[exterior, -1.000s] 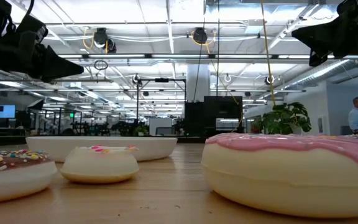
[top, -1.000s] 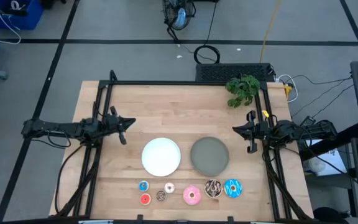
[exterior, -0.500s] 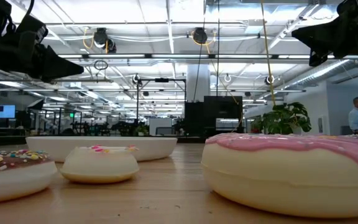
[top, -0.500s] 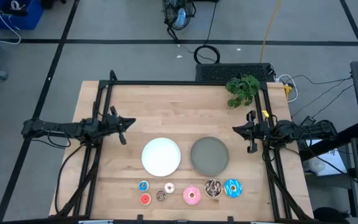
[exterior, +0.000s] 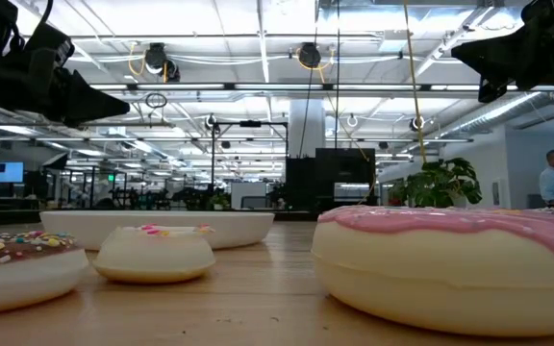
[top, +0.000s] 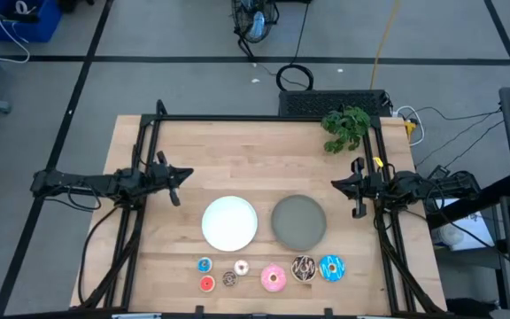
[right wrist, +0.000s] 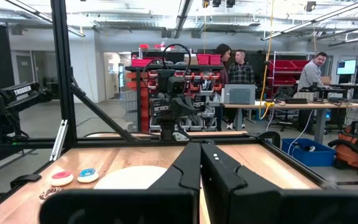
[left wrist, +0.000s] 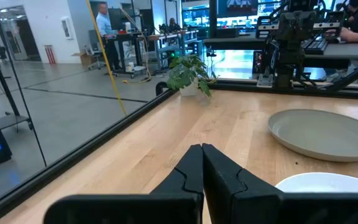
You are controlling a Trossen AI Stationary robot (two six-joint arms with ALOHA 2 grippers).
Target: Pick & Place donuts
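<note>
Your seven donuts (top: 273,278) sit in a loose row along the table's near edge, just in front of the white plate (top: 229,221) and grey plate (top: 298,221). Your left gripper (top: 174,177) and right gripper (top: 355,189) hover at the table's sides, fingers pressed together, holding nothing.

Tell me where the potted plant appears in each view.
High view: potted plant at the table's back right corner.
Low view: right of centre, behind the pink donut.
Left wrist view: at the far table edge, beyond the grey plate.
Right wrist view: not in it.
Shared landmark: white plate, in the first three.
</note>
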